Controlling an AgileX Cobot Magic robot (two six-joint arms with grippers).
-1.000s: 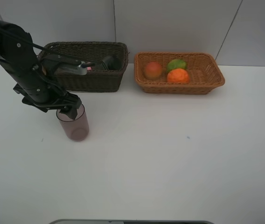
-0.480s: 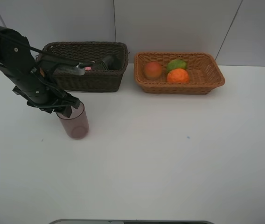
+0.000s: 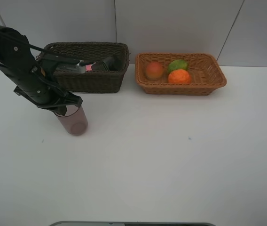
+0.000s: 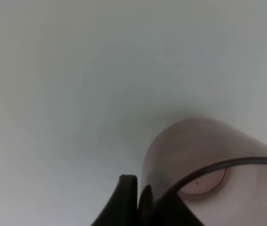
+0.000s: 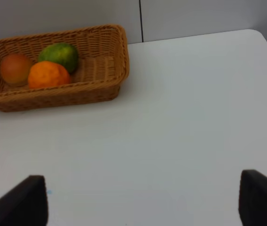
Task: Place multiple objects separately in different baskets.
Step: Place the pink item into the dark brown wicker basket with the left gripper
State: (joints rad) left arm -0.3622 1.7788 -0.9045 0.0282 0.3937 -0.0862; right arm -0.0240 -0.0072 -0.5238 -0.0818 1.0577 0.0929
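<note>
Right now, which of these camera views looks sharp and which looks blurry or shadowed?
Exterior high view: evenly lit and sharp, only a faint shadow beside the mauve cup. Left wrist view: soft and out of focus, the cup very close with a dark shadow behind it. Right wrist view: the tan basket fairly clear, the dark fingertips blurred at the edge.

A translucent mauve plastic cup (image 3: pixel 74 122) stands on the white table, tilted, in front of the dark brown deep woven wicker basket (image 3: pixel 89 81) near its left end. Inside that basket lie a dark pump bottle (image 3: pixel 109 63) on its side and, beside it, a pink tube (image 3: pixel 89 67), mostly hidden. To the right of the dark basket sits a shallow orange-tan wicker basket (image 3: pixel 204 84) with a flared rim, holding a red-orange peach-like fruit (image 3: pixel 154 70), a green fruit (image 3: pixel 177 65) and an orange (image 3: pixel 179 76), the latter two touching.
</note>
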